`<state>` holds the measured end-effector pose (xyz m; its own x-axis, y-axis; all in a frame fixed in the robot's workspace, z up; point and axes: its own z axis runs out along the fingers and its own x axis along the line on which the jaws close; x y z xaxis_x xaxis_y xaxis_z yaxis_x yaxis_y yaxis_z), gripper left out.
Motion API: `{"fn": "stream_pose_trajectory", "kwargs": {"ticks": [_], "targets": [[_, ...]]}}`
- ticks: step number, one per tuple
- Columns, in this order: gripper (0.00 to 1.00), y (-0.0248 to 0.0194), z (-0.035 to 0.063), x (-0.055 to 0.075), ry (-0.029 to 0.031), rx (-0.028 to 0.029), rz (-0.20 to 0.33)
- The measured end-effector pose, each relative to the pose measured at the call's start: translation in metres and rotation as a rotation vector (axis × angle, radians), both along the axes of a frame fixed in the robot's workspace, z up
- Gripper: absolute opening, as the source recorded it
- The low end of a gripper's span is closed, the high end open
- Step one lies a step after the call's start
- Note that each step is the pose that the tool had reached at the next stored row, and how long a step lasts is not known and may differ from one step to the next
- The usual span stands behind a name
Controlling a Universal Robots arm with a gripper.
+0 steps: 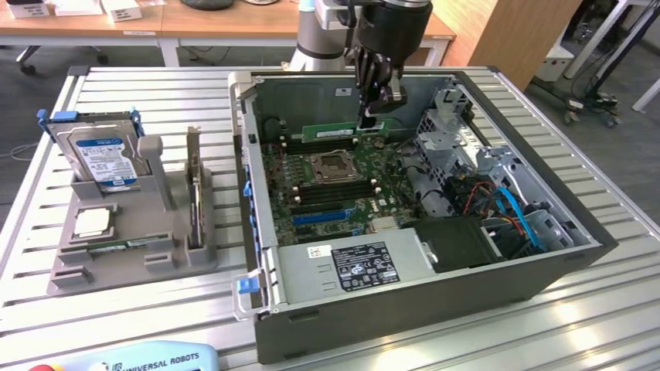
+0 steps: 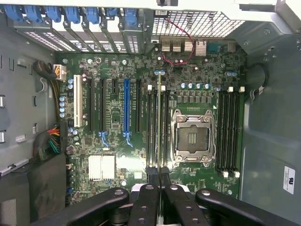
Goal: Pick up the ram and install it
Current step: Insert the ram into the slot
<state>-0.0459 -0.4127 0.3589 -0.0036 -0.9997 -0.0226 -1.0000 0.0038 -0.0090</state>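
Observation:
The ram (image 1: 342, 132) is a long green stick, held on edge inside the open computer case (image 1: 270, 305). My gripper (image 1: 372, 116) reaches down into the case and is shut on the stick near its middle. In the wrist view the ram (image 2: 160, 117) appears edge-on as a thin line running out from my gripper (image 2: 160, 175). It lies along the black memory slots (image 2: 154, 127) beside the processor socket (image 2: 193, 136). Whether the stick touches a slot I cannot tell.
A grey holder (image 1: 124, 255) at the exterior view's left carries a silver hard drive (image 1: 101, 154), a square processor chip (image 1: 93, 222) and an upright card (image 1: 194, 185). Inside the case stand the power supply (image 1: 351, 267) and a metal drive cage (image 1: 454, 131). A teach pendant (image 1: 134, 359) lies at the table's front edge.

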Motion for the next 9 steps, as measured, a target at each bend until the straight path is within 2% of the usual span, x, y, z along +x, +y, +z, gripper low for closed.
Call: {"fn": "stream_pose_trajectory", "kwargs": {"ticks": [9], "targets": [[0.11, 0.0000, 0.0000, 0.0000, 0.0000, 0.0001, 0.000]]}}
